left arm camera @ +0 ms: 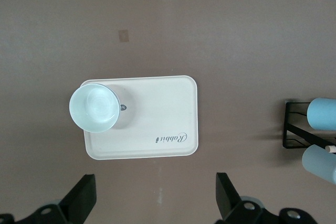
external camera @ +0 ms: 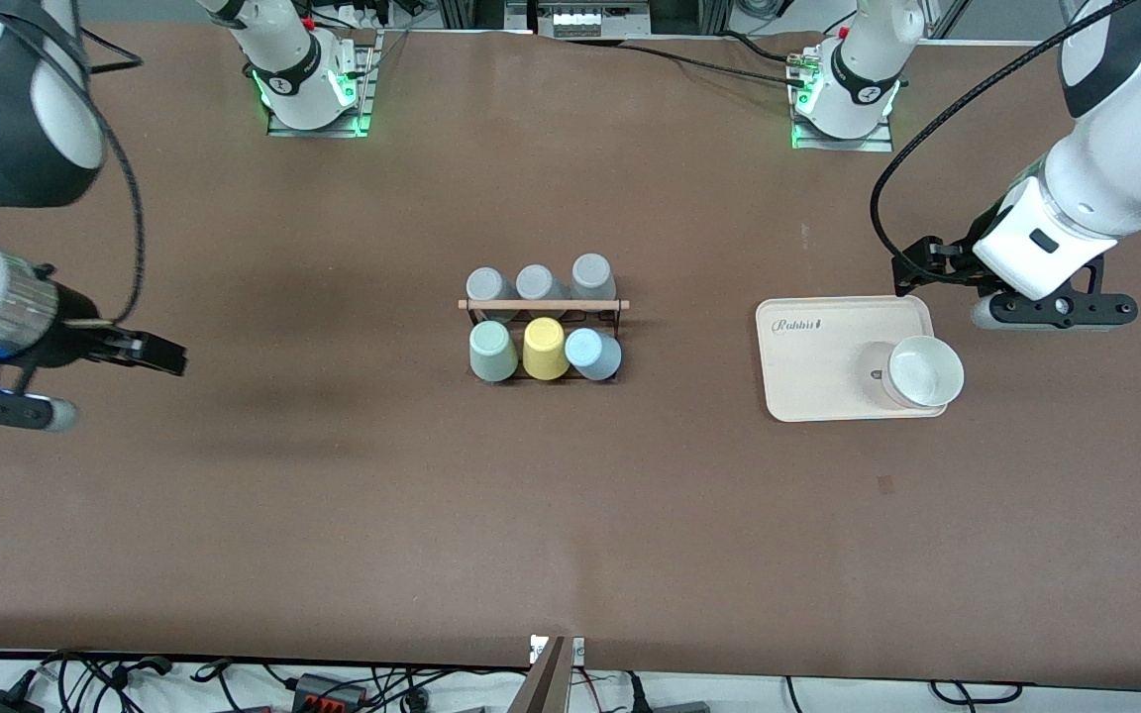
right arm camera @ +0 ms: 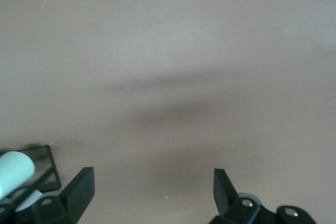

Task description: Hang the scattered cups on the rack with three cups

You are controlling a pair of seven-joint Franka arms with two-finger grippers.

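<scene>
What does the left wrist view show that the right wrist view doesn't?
Only the left wrist view shows the cream tray printed "Rabbit", with a pale upright cup at one corner of it, plus two light blue cups on the rack, seen at the frame's edge. Only the right wrist view shows the mint-green cup on another corner of the rack. Both share the brown table and an open, empty pincer at the frame's bottom: the left pincer by the tray's edge, the right pincer over bare table.
</scene>
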